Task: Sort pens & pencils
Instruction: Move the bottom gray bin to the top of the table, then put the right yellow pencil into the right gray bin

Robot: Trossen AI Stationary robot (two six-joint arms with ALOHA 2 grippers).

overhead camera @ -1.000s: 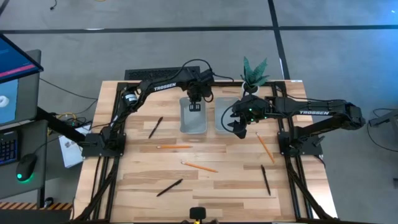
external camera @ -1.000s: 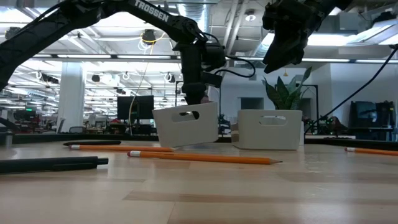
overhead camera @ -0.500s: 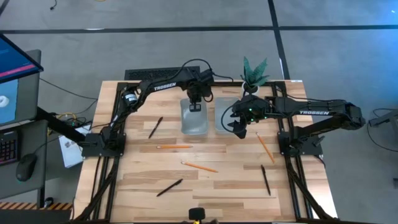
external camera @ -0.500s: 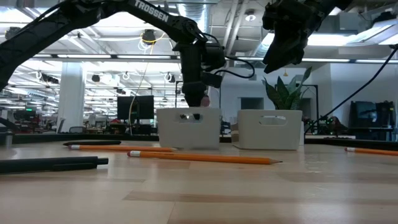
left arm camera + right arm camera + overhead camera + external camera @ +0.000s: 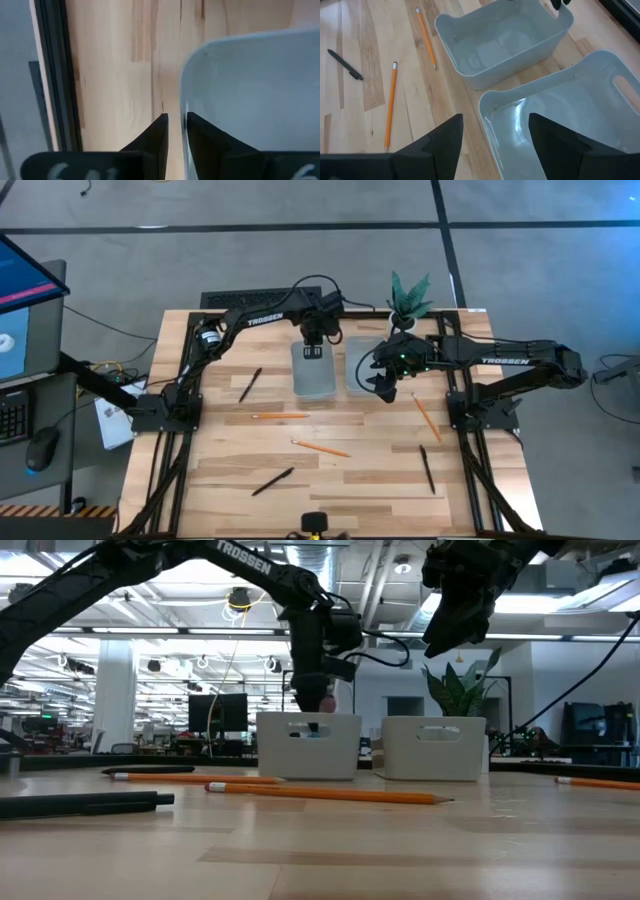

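The left gripper (image 5: 313, 348) straddles the far wall of the left bin (image 5: 314, 375), fingers slightly parted, grip loosening. The right gripper (image 5: 385, 384) hangs wide open, empty, over the right bin (image 5: 362, 370). Just to the front right of it lies a pencil (image 5: 426, 418), long axis running away toward the front edge; right arm nearer.

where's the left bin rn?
High view: the left bin sits flat at the table's far middle, just left of the right bin, with the left gripper straddling its far wall.
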